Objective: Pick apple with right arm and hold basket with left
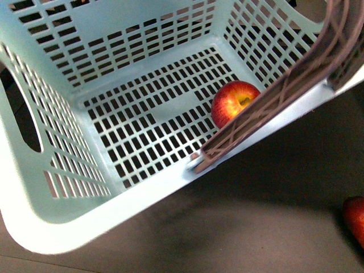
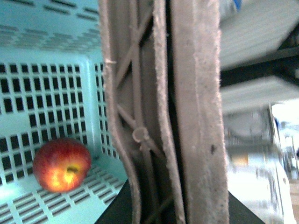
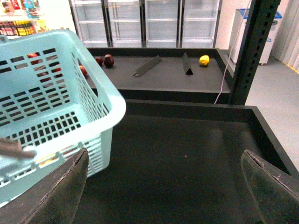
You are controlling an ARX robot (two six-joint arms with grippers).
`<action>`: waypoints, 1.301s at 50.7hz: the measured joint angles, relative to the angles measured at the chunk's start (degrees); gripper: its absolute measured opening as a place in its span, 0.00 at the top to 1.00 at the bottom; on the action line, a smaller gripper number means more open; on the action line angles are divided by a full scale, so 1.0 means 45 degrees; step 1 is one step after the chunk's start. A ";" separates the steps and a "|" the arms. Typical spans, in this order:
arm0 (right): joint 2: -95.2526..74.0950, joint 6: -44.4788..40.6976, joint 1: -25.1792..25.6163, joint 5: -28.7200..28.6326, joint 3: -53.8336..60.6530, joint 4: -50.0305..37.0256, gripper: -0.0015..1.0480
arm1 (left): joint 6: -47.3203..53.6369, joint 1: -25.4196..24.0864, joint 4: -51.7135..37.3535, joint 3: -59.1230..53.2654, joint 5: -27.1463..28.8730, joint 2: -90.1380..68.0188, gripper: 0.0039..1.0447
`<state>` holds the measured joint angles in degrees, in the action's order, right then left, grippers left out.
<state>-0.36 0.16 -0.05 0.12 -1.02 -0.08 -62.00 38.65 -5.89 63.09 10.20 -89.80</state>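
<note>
**Front view into the tipped basket [image 1: 68, 187], the apple [image 1: 235, 102] inside**

Looks down past a slanting rim into pale turquoise slotted walls and floor. Finds the apple resting on the slotted floor by the near wall, right beside the brownish-purple ribbed handles [image 1: 284, 91] that lie along that rim. Catches a second red fruit [image 1: 355, 219] outside the basket, on the dark surface [image 1: 239, 227], cut off by the frame's edge.

Fills most of the left wrist view with those handles, close and blurred, with a small pale loop [image 2: 139, 136] hooked among the ribs. Sees the apple again beyond them, stem dimple showing yellow-orange, on the basket floor near a corner. Shows the dark tips of the left gripper's fingers at the bottom edge, closed around the handles.

Frames the right wrist view with the right gripper [image 3: 164, 154], its two dark fingers [image 3: 60, 191] spread wide apart with nothing between them, above a dark walled tray [image 3: 187, 154]. Puts one basket corner just beside one finger.

Picks out, farther back, a dark shelf [image 3: 159, 77] carrying dark red fruit [image 3: 108, 60] and one yellow fruit [image 3: 204, 60], glass-door coolers [image 3: 145, 18] behind, and a black perforated post [image 3: 254, 46].

Makes out no readable writing: coloured packets [image 3: 16, 25] on a far shelf, too blurred for any label or brand.
</note>
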 joint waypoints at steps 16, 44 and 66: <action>0.0010 0.0005 0.0000 -0.0024 0.0000 0.0000 0.08 | -0.4265 -0.1496 -0.0083 0.0287 0.3628 -0.0199 0.85; 0.0010 0.0000 0.0000 -0.0024 0.0000 0.0000 0.08 | -0.5153 -0.5586 0.0908 0.2973 0.1957 -0.4838 0.86; 0.0010 0.0000 0.0000 -0.0029 0.0000 0.0000 0.08 | -0.5183 -0.5843 0.1253 0.3327 0.1486 -0.6241 0.86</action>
<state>-0.32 0.16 -0.05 -0.01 -1.02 -0.08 -85.32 12.36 -0.25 78.06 16.88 -117.89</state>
